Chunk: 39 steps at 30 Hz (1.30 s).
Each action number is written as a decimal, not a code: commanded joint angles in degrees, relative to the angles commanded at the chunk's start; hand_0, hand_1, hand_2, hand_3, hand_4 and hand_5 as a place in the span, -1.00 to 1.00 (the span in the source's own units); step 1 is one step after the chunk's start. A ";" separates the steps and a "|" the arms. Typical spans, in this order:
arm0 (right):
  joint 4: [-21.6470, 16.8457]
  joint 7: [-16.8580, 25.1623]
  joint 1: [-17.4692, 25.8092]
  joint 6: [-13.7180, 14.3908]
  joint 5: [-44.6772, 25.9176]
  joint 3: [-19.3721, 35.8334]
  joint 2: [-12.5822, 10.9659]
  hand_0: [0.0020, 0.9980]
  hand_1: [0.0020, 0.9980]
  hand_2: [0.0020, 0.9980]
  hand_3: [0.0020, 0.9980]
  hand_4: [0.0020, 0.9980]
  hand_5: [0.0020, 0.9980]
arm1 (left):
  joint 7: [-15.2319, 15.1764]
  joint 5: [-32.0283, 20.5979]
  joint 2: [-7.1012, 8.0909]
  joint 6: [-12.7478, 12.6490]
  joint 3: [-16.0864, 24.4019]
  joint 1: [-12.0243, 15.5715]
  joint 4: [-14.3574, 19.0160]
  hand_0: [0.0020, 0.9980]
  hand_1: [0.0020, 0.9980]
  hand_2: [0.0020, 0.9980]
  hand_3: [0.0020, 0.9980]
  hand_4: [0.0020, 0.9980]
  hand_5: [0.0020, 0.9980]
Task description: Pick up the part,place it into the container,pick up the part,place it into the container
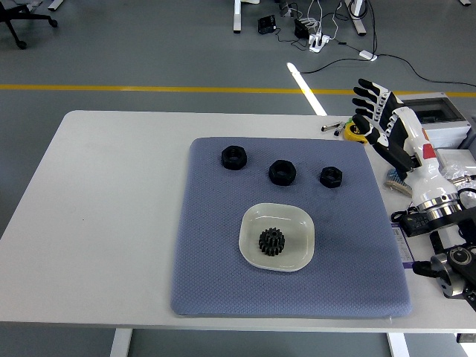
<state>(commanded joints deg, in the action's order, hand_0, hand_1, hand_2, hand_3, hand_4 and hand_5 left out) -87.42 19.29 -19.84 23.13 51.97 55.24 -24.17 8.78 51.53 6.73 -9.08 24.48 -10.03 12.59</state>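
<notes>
A black gear [271, 242] lies in the white square dish [296, 223] on the blue-grey mat [216, 260]. Three black nut-like parts lie on the mat behind the dish: one at the left [233, 157], one in the middle [282, 172], one at the right [331, 177]. My right hand [381, 117] is raised at the table's right side, beyond the mat's right edge, fingers spread and empty. My left arm is out of view.
A grey box with a clear lid [431, 111], a yellow tape measure [357, 131], pens [332, 126] and plastic bags [457, 178] lie at the table's right back. The left part of the white table [111, 193] is bare.
</notes>
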 joint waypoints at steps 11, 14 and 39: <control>0.03 0.54 9.39 -2.35 -5.75 8.40 3.55 0.54 0.56 0.63 0.65 1.00 0.62 | 0.08 1.24 -0.02 0.59 0.11 -0.54 0.36 0.40 0.30 0.35 0.16 0.34 0.26; -0.10 -0.01 10.92 -2.89 -3.73 9.21 4.16 0.53 0.55 0.61 0.63 1.00 0.62 | 0.07 1.46 -0.08 0.65 0.21 -0.58 0.39 0.40 0.30 0.35 0.16 0.33 0.25; -0.18 -1.60 13.21 -3.32 0.68 10.99 5.93 0.49 0.51 0.57 0.58 1.00 0.59 | -0.22 2.04 -0.42 1.01 -0.31 -1.05 0.78 0.40 0.30 0.35 0.16 0.34 0.26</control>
<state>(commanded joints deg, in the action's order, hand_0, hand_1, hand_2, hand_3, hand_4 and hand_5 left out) -87.60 17.70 -6.64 19.81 52.65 66.24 -18.24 8.55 53.58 6.31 -8.07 24.17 -11.08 13.37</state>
